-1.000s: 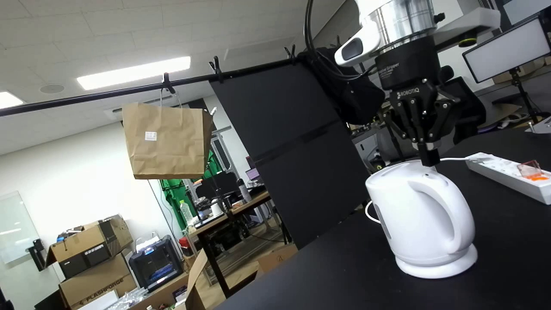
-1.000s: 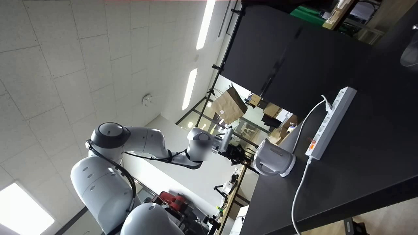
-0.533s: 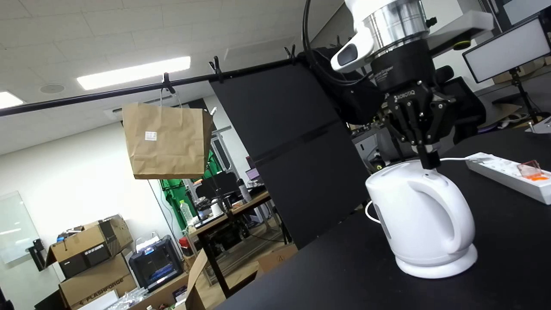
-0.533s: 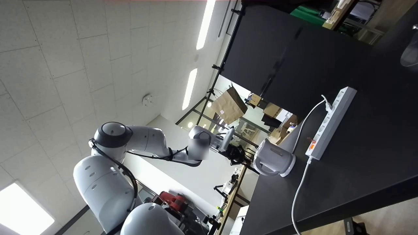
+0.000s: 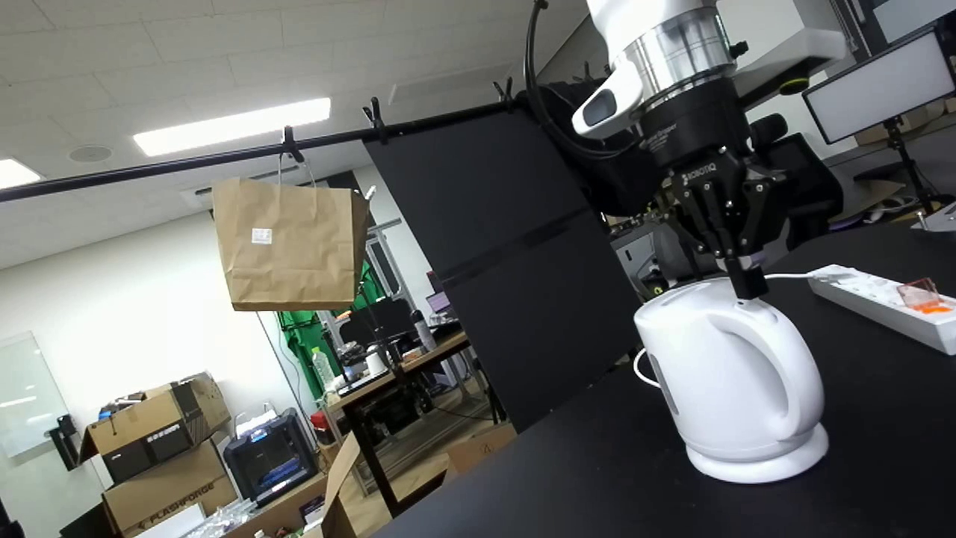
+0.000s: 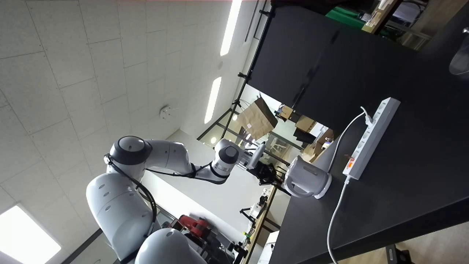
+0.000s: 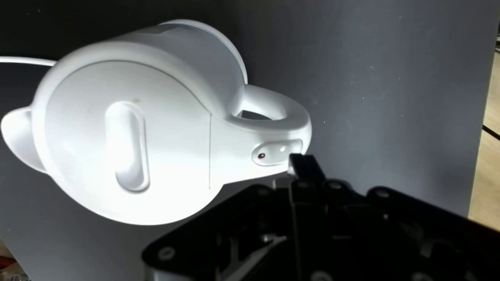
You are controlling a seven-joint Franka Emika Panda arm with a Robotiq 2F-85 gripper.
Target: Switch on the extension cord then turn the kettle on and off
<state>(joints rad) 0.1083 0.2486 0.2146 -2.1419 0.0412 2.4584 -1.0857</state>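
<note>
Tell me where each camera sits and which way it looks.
In an exterior view: near the table, tilted, facing kettle; wrist and shut jaws show.
In an exterior view: near the largely visible arm, rolled sideways, facing kettle and power strip.
Wrist view: on the wrist, looking down at kettle; jaws show.
In both exterior views: kettle, power strip, paper bag.

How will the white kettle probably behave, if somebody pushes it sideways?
The kettle should feel stiff, since it looks like hard moulded plastic. It may be slippery, because it looks smooth and shiny. A high push could tip it, as it stands taller than its round base is wide.
</note>
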